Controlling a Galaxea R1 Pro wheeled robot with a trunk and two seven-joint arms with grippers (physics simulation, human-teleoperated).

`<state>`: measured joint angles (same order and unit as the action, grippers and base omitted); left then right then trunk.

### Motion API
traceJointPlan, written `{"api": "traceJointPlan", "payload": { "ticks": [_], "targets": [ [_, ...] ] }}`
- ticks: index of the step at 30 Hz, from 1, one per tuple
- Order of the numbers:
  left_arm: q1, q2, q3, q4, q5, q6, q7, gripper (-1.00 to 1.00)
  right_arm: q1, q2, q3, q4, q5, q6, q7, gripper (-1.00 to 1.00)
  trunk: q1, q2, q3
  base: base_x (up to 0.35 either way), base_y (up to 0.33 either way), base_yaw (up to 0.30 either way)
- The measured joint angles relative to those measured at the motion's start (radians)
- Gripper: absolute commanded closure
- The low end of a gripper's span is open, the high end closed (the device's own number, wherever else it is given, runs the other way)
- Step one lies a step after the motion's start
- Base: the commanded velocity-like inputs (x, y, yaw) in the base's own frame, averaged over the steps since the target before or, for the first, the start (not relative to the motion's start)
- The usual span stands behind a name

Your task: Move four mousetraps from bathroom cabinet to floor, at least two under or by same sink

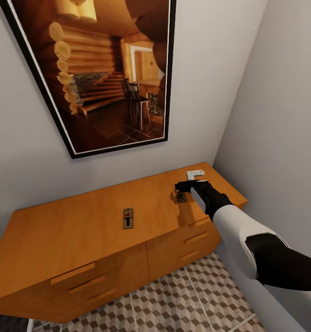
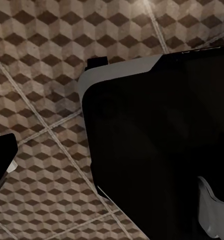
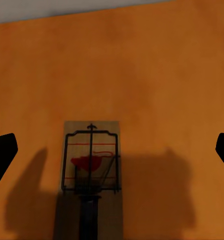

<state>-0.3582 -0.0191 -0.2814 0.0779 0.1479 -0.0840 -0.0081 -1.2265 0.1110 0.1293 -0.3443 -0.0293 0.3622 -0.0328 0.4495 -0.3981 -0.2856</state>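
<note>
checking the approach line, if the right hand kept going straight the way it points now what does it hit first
Most likely the mousetrap lying flat on the cabinet top, centred between the open fingers of the right hand. How near it is can't be told for sure.

Pale grey corner walls (image 1: 248,83), large framed picture (image 1: 100,74) (log-cabin interior)

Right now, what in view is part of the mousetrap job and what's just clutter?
Job:
- mousetrap at cabinet middle
- mousetrap under the right pincer
- cabinet
- floor
- right pincer, open

Clutter:
- painting
- white block at the cabinet's far corner
</note>
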Motion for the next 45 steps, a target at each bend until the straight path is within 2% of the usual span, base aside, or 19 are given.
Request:
{"api": "traceJointPlan", "payload": {
  "ticks": [24,45],
  "targets": [
    [0.001,0.000,0.000,0.000,0.000,0.000,0.000,-1.00,0.000,0.003,0.000,0.013,0.000,0.000,-0.001,-1.00,0.000,0.000,0.000,0.000,0.034,0.000],
    [0.002,0.000,0.000,0.000,0.000,0.000,0.000,-1.00,0.000,-0.006,-0.001,0.040,0.000,0.000,0.001,-1.00,0.000,0.000,0.000,0.000,0.000,0.000]
  ]
}}
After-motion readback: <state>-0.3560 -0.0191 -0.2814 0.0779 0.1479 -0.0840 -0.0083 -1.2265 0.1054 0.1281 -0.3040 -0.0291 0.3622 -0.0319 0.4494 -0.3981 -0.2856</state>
